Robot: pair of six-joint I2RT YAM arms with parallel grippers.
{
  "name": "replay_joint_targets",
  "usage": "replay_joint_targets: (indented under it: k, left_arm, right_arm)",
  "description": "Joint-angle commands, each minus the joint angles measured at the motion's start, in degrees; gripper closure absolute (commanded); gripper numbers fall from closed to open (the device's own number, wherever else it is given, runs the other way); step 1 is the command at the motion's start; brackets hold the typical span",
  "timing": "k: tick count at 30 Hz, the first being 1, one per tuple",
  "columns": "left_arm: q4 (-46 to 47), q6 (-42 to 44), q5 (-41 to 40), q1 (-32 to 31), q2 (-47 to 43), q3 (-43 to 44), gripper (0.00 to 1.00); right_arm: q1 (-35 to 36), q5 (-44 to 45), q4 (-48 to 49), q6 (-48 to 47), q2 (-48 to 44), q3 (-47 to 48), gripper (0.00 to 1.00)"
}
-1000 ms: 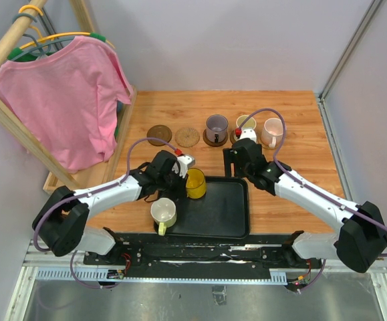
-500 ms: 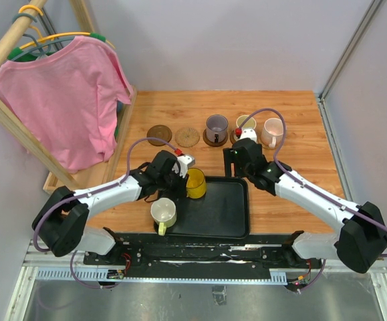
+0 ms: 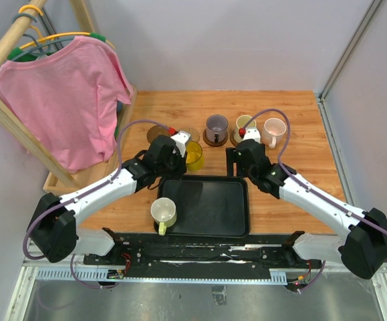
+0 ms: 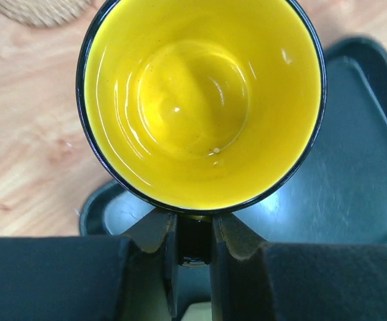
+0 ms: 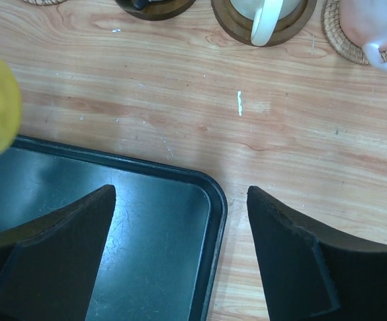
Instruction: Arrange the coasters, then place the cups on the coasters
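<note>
**Yellow cup held by its handle at the tray's far left corner**

From above, the left gripper (image 3: 185,150) holds the yellow cup (image 3: 194,156) at the far left corner of the black tray (image 3: 210,207), just short of a tan coaster (image 3: 191,132). A white cup (image 3: 164,212) stands on the tray's near left edge. The right gripper (image 3: 235,160) hangs over the tray's far right corner.

The left wrist camera shows the gripper pinched narrow on the yellow cup's handle. The cup is upright, with the table (image 4: 26,147) and the tray beneath it.

The right wrist camera shows the right gripper spread wide and holding nothing. Beyond it, a cream cup (image 5: 265,13) sits on a dark coaster (image 5: 241,30) and a pink cup (image 5: 373,27) sits on a second tan coaster (image 5: 340,43).
</note>
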Motion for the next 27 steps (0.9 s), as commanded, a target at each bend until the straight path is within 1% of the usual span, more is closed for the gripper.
replay_joint_targets:
  k: [1,5,10,13,17,20,23,27]
  left_arm:
    - [4.4,-0.5,-12.4,0.0,-0.6,6.1,0.99]
    - [5.1,-0.4,-17.7,1.1,3.5,9.9,0.99]
    - [6.2,-3.2,-17.3,5.2,9.1,14.1,1.00]
    - [8.6,-4.7,-15.8,7.1,11.7,14.9,1.00]
    - [10.2,-6.0,-15.6,8.8,15.7,17.1,1.00]
    - [10.3,-5.9,-15.1,9.4,19.4,20.3,1.00]
    - [8.8,-5.8,-14.6,9.8,23.2,24.7,0.99]
    - [4.0,-5.7,-13.1,10.9,28.4,31.7,1.00]
  right_arm:
    - [1.0,2.0,0.1,-0.5,-1.2,-1.2,0.19]
    - [1.0,2.0,-0.1,-1.3,-1.6,-1.5,0.19]
    - [1.0,2.6,-0.8,-2.3,-2.8,-1.4,0.19]
    - [1.0,3.3,-0.4,-3.3,-4.0,-1.8,0.19]
    - [1.0,2.9,0.9,-4.4,-5.3,-2.4,0.20]
    - [0.9,3.0,1.3,-4.7,-5.9,-2.7,0.20]
    - [0.9,3.1,1.5,-4.9,-6.2,-2.8,0.20]
    - [0.8,2.9,1.5,-4.9,-6.6,-2.6,0.20]
